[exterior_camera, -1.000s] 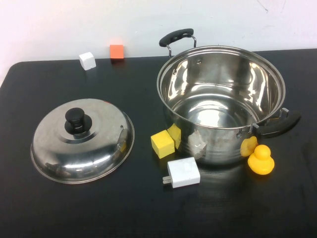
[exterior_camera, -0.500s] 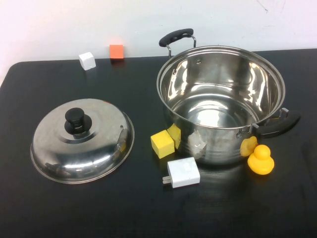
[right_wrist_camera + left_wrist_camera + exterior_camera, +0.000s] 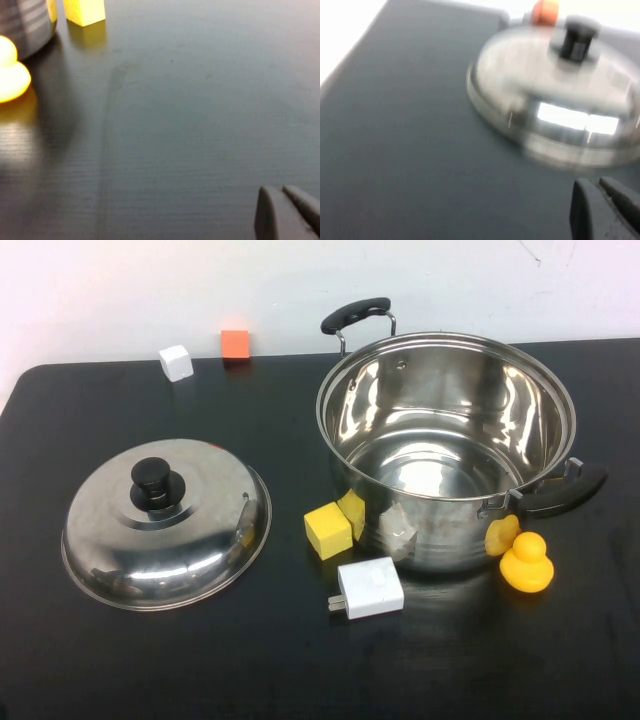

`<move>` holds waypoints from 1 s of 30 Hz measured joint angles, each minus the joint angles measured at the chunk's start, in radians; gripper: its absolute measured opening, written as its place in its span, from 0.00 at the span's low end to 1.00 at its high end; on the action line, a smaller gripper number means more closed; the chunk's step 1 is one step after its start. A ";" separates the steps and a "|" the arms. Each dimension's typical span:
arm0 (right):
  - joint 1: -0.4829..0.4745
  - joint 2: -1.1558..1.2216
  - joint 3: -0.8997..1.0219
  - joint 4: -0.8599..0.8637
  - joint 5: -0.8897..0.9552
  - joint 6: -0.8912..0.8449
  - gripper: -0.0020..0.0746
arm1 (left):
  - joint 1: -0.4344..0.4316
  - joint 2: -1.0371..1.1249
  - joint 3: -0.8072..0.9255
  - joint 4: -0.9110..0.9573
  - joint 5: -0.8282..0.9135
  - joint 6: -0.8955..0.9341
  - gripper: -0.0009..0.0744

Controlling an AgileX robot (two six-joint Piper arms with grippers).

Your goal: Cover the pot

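The large shiny steel pot (image 3: 446, 445) with two black side handles stands open and empty at the right of the black table (image 3: 300, 660). The domed steel lid (image 3: 166, 524) with a black knob (image 3: 152, 480) lies flat on the table to the pot's left, apart from it. Neither arm shows in the high view. In the left wrist view my left gripper (image 3: 597, 182) is shut and empty, high over the table short of the lid (image 3: 560, 115). In the right wrist view my right gripper (image 3: 280, 189) is shut and empty above bare table, away from the pot's wall (image 3: 25, 25).
A yellow block (image 3: 328, 530), a white charger plug (image 3: 368, 588) and a yellow rubber duck (image 3: 526, 562) lie close round the pot's front. A white cube (image 3: 176, 362) and an orange cube (image 3: 235, 344) sit at the table's far edge.
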 joint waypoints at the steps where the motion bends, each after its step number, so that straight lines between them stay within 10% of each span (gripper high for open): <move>1: 0.000 0.000 0.000 0.000 0.000 0.000 0.02 | 0.000 0.000 0.000 -0.012 -0.034 0.000 0.01; 20: 0.000 0.000 0.000 0.000 0.000 0.000 0.02 | 0.000 0.000 0.000 -0.084 -0.828 -0.014 0.01; 30: 0.000 0.000 0.000 0.000 0.000 0.000 0.02 | 0.000 0.031 -0.178 -0.109 -0.441 0.035 0.01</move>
